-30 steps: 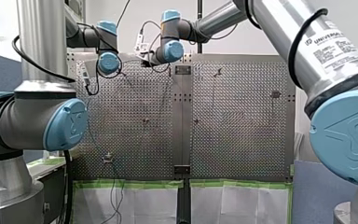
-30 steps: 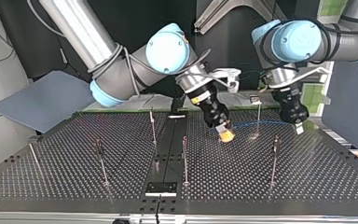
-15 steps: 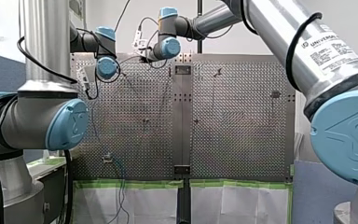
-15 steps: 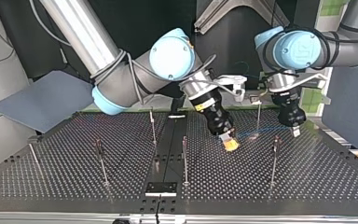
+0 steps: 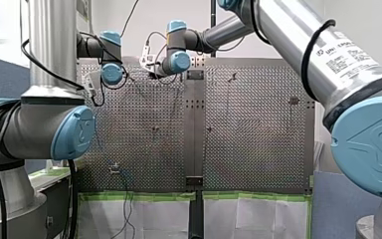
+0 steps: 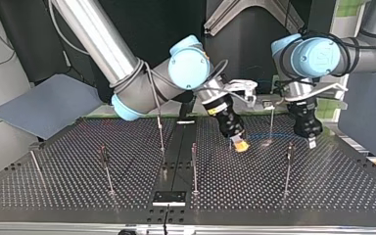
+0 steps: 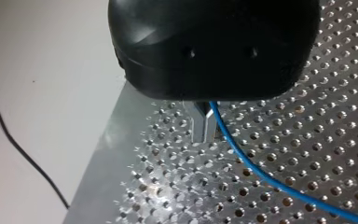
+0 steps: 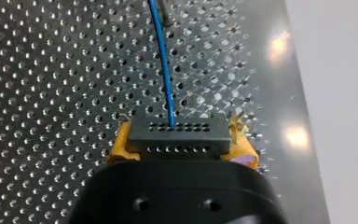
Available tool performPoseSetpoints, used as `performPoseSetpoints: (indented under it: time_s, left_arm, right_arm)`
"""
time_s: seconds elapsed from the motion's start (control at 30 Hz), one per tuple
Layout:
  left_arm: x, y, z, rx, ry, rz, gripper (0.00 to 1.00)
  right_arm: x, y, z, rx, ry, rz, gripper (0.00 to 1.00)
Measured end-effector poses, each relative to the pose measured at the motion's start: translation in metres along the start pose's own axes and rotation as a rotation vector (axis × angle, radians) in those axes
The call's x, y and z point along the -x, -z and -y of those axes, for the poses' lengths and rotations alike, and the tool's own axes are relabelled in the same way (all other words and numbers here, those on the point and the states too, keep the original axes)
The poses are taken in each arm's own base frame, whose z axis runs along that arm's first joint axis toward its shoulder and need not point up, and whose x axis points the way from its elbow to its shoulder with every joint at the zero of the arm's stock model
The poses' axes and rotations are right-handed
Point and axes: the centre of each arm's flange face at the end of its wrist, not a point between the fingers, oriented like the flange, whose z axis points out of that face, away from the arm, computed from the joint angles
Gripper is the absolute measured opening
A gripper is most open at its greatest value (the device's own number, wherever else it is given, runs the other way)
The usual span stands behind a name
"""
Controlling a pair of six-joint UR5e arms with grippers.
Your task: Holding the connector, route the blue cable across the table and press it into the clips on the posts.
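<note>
Blue cable (image 8: 163,65) hangs low over the table (image 6: 78,186), both arms sank slightly nearer the table than a second ago, my right gripper (image 6: 240,145) clenched on the connector (image 8: 179,137), my left gripper (image 7: 203,137) pinching the cable beside a post (image 6: 271,120), so routing looks barely begun.

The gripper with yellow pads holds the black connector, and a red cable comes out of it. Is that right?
Not quite: the cable is blue, not red; the right wrist view shows it. My right gripper, with yellow pads, does hold the black connector, and the cable comes out of it.
</note>
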Motion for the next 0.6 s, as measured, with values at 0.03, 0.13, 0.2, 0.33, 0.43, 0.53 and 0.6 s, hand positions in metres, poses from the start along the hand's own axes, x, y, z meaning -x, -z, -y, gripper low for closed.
performPoseSetpoints:
  time_s: [0.03,0.13,0.2,0.33,0.43,0.53,0.6]
  left_arm:
    - [-0.002,-0.002,-0.001,0.000,-0.001,-0.003,0.00]
    - [-0.006,-0.010,-0.004,0.005,-0.002,-0.003,0.00]
    - [-0.005,-0.015,-0.006,0.007,0.000,0.007,0.00]
    - [0.000,-0.023,-0.008,0.005,0.013,0.035,0.00]
    - [0.003,-0.028,-0.009,-0.007,0.023,0.044,0.00]
    - [0.004,-0.032,-0.011,-0.019,0.032,0.052,0.00]
    - [0.003,-0.036,-0.012,-0.027,0.037,0.052,0.00]
  right_arm:
    - [0.001,-0.001,-0.001,0.001,0.000,0.000,0.00]
    - [0.002,-0.002,-0.003,0.000,0.001,0.000,0.00]
    - [0.002,-0.003,-0.004,-0.003,0.002,-0.001,0.00]
    - [0.003,-0.003,-0.006,-0.007,0.004,-0.001,0.00]
    - [0.002,-0.004,-0.007,-0.011,0.005,-0.003,0.00]
    - [0.000,-0.005,-0.007,-0.014,0.005,-0.008,0.00]
    - [-0.003,-0.006,-0.007,-0.015,0.005,-0.013,0.00]
